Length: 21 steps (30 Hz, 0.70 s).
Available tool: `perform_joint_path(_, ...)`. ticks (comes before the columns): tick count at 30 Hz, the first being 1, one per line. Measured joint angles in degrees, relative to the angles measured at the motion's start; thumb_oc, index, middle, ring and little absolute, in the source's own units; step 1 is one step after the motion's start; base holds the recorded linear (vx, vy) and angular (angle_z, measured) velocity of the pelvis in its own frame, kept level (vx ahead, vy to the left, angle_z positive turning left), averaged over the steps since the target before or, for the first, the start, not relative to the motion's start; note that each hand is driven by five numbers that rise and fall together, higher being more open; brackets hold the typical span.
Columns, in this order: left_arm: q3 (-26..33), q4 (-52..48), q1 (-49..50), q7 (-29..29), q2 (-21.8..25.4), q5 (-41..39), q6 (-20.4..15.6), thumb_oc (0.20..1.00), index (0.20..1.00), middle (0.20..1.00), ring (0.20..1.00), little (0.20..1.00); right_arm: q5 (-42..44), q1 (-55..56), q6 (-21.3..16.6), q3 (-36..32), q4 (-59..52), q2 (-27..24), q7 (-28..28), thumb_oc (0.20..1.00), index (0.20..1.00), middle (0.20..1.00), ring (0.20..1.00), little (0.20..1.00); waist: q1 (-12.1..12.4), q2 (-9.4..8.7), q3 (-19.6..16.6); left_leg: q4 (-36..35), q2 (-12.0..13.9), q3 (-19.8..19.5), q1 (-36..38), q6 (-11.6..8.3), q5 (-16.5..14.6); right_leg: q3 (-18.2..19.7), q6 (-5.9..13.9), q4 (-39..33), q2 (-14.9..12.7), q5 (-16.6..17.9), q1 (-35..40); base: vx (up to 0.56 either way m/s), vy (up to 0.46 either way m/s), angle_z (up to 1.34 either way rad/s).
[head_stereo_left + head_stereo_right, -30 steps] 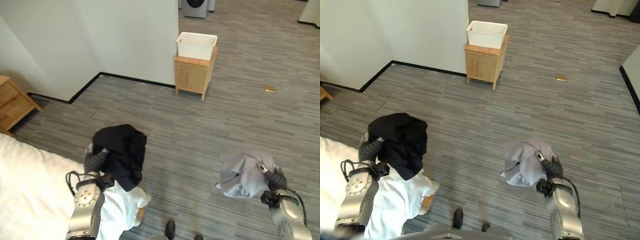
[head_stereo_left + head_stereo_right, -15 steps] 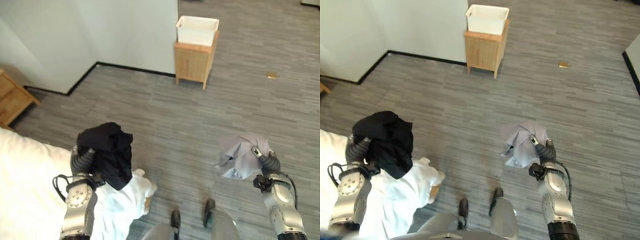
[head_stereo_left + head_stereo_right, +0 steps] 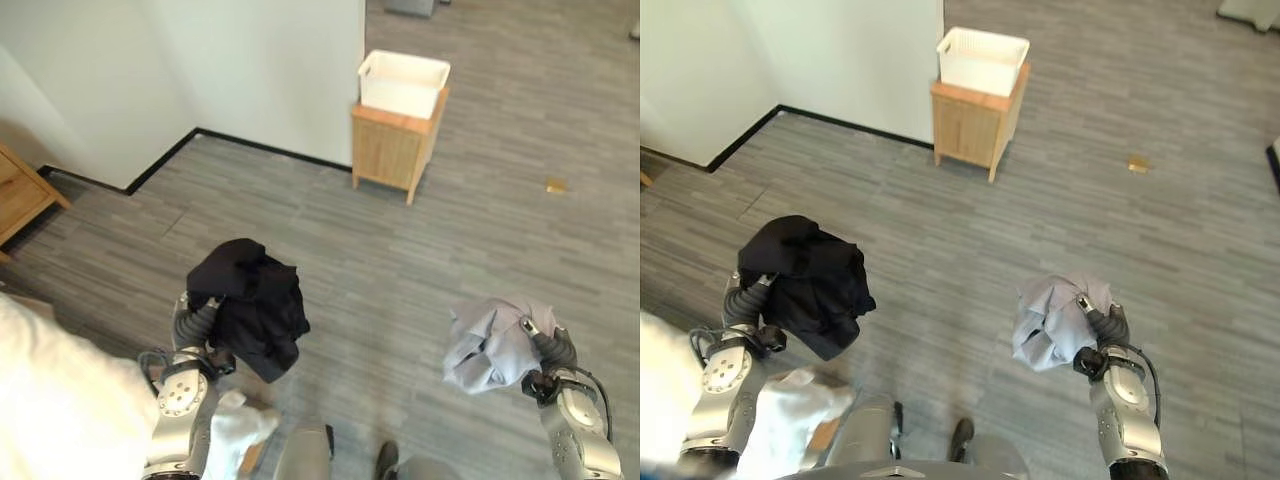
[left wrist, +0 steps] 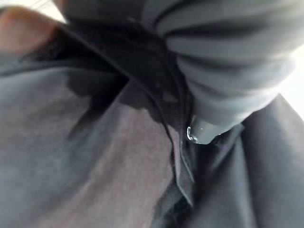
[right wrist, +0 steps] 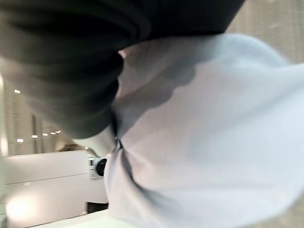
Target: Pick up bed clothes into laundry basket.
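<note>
Gripping a bunched black garment, the left hand curls its fingers into it; the right hand likewise clutches a pale grey cloth, the white laundry basket well apart.

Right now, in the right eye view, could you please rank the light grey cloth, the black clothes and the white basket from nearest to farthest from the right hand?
1. Light grey cloth: bunched against the right hand itself.
2. Black clothes: across the floor, at the left hand.
3. White basket: far ahead, on the wooden cabinet by the wall.
</note>
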Motion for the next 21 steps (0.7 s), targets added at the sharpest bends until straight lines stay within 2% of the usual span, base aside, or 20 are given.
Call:
perform_joint_path(2, 0.4, 0.0, 1.4, 0.0, 0.3, 0.0, 0.0, 0.200, 0.200, 0.200, 0.200, 0.200, 0.0, -0.7, 0.0, 0.9, 0.0, 0.1, 0.0, 0.200, 0.200, 0.200, 0.200, 0.200, 1.1, 0.28, -0.4, -10.3, -0.5, 0.8, 0.0, 0.17, 0.2, 0.5, 1.78, -2.5, 0.2, -0.6, 3.5, 0.64, 0.111, -0.52)
perform_joint_path(3, 0.3, 0.1, 1.8, 0.0, 0.1, 0.0, 0.0, 0.200, 0.200, 0.200, 0.200, 0.200, 0.0, -0.5, 0.0, 2.1, -0.1, -0.1, 0.0, 0.200, 0.200, 0.200, 0.200, 0.200, 1.4, 1.20, -0.7, -18.2, -0.8, 0.5, 0.6, 1.79, 1.5, 0.3, 3.33, -3.4, 0.1, -1.6, 6.1, 0.85, 0.143, -0.19)
perform_joint_path(4, 0.2, 0.8, 1.7, -0.4, 0.4, 0.0, -0.2, 0.200, 0.200, 0.200, 0.200, 0.200, 0.0, 0.2, -0.2, 2.5, -0.2, -0.1, -0.1, 0.200, 0.200, 0.200, 0.200, 0.200, 1.3, 0.83, -1.3, -24.2, -2.1, -0.6, 1.0, 0.97, 2.4, 0.5, 4.87, -5.8, -0.4, -2.9, 8.3, 0.56, 0.093, -0.08)
perform_joint_path(5, 0.6, 2.3, 1.5, -0.5, -0.3, 0.0, -0.6, 0.200, 0.200, 0.200, 0.200, 0.200, -0.1, -0.1, -0.1, 2.9, 0.2, -0.2, -0.1, 0.200, 0.200, 0.200, 0.200, 0.200, 1.7, 0.57, -1.5, -33.9, -3.2, -3.2, 1.8, 0.89, 2.7, 0.8, 5.71, -7.7, -0.3, -3.5, 10.1, 0.56, 0.112, -0.04)
perform_joint_path(6, 0.9, 3.1, 1.5, -0.3, -0.7, 0.0, -0.4, 0.200, 0.200, 0.200, 0.200, 0.200, -0.1, -0.9, 0.0, 3.5, 0.4, -0.5, -0.1, 0.200, 0.200, 0.200, 0.200, 0.200, 1.7, 1.70, -1.7, -38.3, -3.8, -3.7, 2.1, 0.94, 2.8, 1.1, 6.46, -8.5, -0.1, -4.0, 12.0, 0.35, 0.087, -0.18)
perform_joint_path(7, 1.0, 3.6, 1.7, -0.2, -0.9, 0.0, -0.2, 0.200, 0.200, 0.200, 0.200, 0.200, -0.1, -1.2, 0.2, 4.1, 0.5, -0.6, 0.0, 0.200, 0.200, 0.200, 0.200, 0.200, 2.0, 2.13, -1.7, -38.6, -4.1, -3.2, 1.9, 1.11, 2.9, 1.3, 7.60, -8.8, -0.5, -4.7, 14.2, 0.49, 0.204, -0.38)
perform_joint_path(8, 0.9, 3.2, 3.5, 0.1, -1.7, 0.0, 0.0, 0.200, 0.200, 0.200, 0.200, 0.200, -0.1, -0.1, 0.3, 4.6, 0.0, -1.5, 0.2, 0.200, 0.200, 0.200, 0.200, 0.200, 3.1, 4.77, -3.3, -33.1, -3.1, -1.5, 2.8, 2.88, 1.1, 2.2, 9.34, -7.8, 0.9, -6.1, 17.5, 0.46, 0.230, -0.43)
perform_joint_path(9, 1.1, 2.7, 4.8, 0.1, -1.5, 0.0, 0.0, 0.200, 0.200, 0.200, 0.200, 0.200, -0.2, 0.9, 0.3, 4.6, -0.6, -1.5, 0.4, 0.200, 0.200, 0.200, 0.200, 0.200, 3.6, 6.02, -4.7, -33.5, -2.9, -2.5, 4.5, 6.07, 7.0, 2.2, 10.38, -5.8, 0.8, -7.4, 18.8, 0.64, 0.337, -0.32)
perform_joint_path(10, 1.6, 2.8, 4.8, 0.2, -1.1, 0.0, 0.1, 0.200, 0.200, 0.200, 0.200, 0.200, -0.4, 1.2, 0.7, 5.0, -1.7, -0.3, 0.0, 0.200, 0.200, 0.200, 0.200, 0.200, 3.5, 3.80, -4.9, -31.3, -4.5, -0.7, 4.6, 6.17, 8.0, 2.3, 8.87, -3.5, -2.1, -8.4, 19.3, 0.44, 0.266, -0.17)
perform_joint_path(11, 1.9, 3.1, 4.8, 0.3, -1.4, 0.0, 0.2, 0.200, 0.200, 0.200, 0.200, 0.200, -0.7, 0.7, 0.7, 6.4, -2.6, 0.0, 0.1, 0.200, 0.200, 0.200, 0.200, 0.200, 3.4, 2.86, -5.2, -30.2, -6.0, 0.2, 5.7, 6.15, 8.0, 3.0, 7.90, 1.9, -4.4, -9.0, 17.8, 0.43, 0.334, -0.20)
perform_joint_path(12, 1.7, 3.3, 4.3, 0.1, -1.1, 0.2, 0.2, 0.200, 0.200, 0.200, 0.200, 0.200, -1.1, 0.0, 0.6, 8.1, -3.9, 0.0, 0.5, 0.200, 0.200, 0.200, 0.200, 0.200, 3.2, 2.53, -5.4, -30.7, -7.4, 1.1, 7.9, 6.17, 8.1, 2.6, 7.58, 13.3, -7.0, -8.2, 13.9, 0.38, 0.359, -0.39)
perform_joint_path(13, 1.8, 3.2, 3.9, 0.0, -0.7, 0.2, 0.1, 0.200, 0.200, 0.200, 0.200, 0.200, -1.9, -0.7, 0.6, 9.3, -4.6, 0.5, 0.9, 0.200, 0.200, 0.200, 0.200, 0.200, 3.3, 2.37, -5.4, -31.8, -8.4, 1.6, 10.6, 6.33, 8.2, 2.7, 7.83, 25.4, -10.4, -5.2, 8.8, 0.39, 0.442, -0.48)
perform_joint_path(14, 2.2, 2.4, 3.9, 0.0, -0.3, 0.2, 0.1, 0.200, 0.200, 0.200, 0.200, 0.200, -2.5, -1.8, 0.4, 10.3, -5.4, 1.5, 1.3, 0.200, 0.200, 0.200, 0.200, 0.200, 3.3, 2.34, -5.5, -32.1, -9.3, 2.3, 12.8, 6.82, 8.5, 3.4, 8.76, 37.4, -13.8, -0.4, 3.1, 0.51, 0.502, -0.65)
perform_joint_path(15, 3.0, 2.4, 3.5, -0.1, 0.2, 0.1, -0.3, 0.200, 0.200, 0.200, 0.200, 0.200, -3.1, -3.0, 0.2, 11.2, -6.3, 3.7, 1.8, 0.200, 0.200, 0.200, 0.200, 0.200, 4.0, 2.17, -5.2, -32.6, -11.2, 4.4, 15.9, 9.71, 6.0, 2.5, 11.27, 51.1, -19.6, 2.0, -6.1, 0.38, 0.364, -0.57)
perform_joint_path(16, 2.7, 2.4, 3.2, -0.2, 0.2, 0.1, -0.3, 0.200, 0.200, 0.200, 0.200, 0.200, -3.8, -3.6, 0.1, 11.3, -6.4, 3.9, 2.1, 0.200, 0.200, 0.200, 0.200, 0.200, 3.8, 2.80, -5.0, -33.5, -11.7, 4.4, 17.8, 10.58, 5.0, 0.2, 11.33, 54.3, -21.7, 2.0, -10.0, 0.42, 0.262, -0.36)
perform_joint_path(17, 2.4, 2.0, 3.0, -0.6, 0.3, 0.2, -0.3, 0.200, 0.200, 0.200, 0.200, 0.200, -4.8, -3.9, 0.1, 11.3, -6.4, 3.7, 2.3, 0.200, 0.200, 0.200, 0.200, 0.200, 2.8, 3.99, -4.6, -34.1, -11.7, 4.1, 19.4, 9.80, 5.8, -2.5, 11.14, 54.7, -22.0, 1.1, -13.1, 0.28, 0.055, 0.18)
perform_joint_path(18, 1.8, 1.8, 2.9, -1.0, 0.6, 0.2, -0.3, 0.200, 0.200, 0.200, 0.200, 0.200, -5.1, -3.7, 0.2, 11.3, -6.6, 3.4, 2.3, 0.200, 0.200, 0.200, 0.200, 0.200, 1.2, 4.85, -4.4, -34.4, -11.8, 2.7, 20.7, 7.51, 4.7, -4.5, 11.00, 53.0, -21.3, -0.3, -16.1, 0.42, 0.067, 0.41)
perform_joint_path(19, 1.9, 1.6, 2.7, -1.3, 0.6, 0.1, -0.5, 0.200, 0.200, 0.200, 0.200, 0.200, -5.1, -3.3, 0.2, 11.2, -6.7, 2.6, 2.4, 0.200, 0.200, 0.200, 0.200, 0.200, 0.6, 5.77, -4.0, -35.2, -12.0, 1.6, 22.2, 6.85, 4.4, -4.9, 10.96, 49.8, -19.6, -1.6, -19.5, 0.37, -0.009, 0.46)
perform_joint_path(20, 1.8, 1.7, 2.6, -1.3, 0.5, 0.1, -0.6, 0.200, 0.200, 0.200, 0.200, 0.200, -5.0, -2.9, 0.3, 10.7, -6.4, 2.2, 2.4, 0.200, 0.200, 0.200, 0.200, 0.200, 0.5, 6.52, -3.3, -36.2, -11.9, 0.9, 24.2, 5.79, 3.7, -5.6, 9.81, 44.7, -17.2, -3.4, -22.0, 0.44, -0.065, 0.35)
perform_joint_path(21, 1.7, 1.8, 2.6, -1.4, 0.2, 0.1, -0.5, 0.200, 0.200, 0.200, 0.200, 0.200, -5.0, -2.4, 0.3, 10.0, -6.2, 1.8, 2.4, 0.200, 0.200, 0.200, 0.200, 0.200, 0.0, 7.38, -2.8, -36.3, -11.6, -0.4, 25.6, 4.42, 2.8, -6.7, 9.05, 38.0, -14.4, -3.2, -23.3, 0.41, -0.109, 0.47)
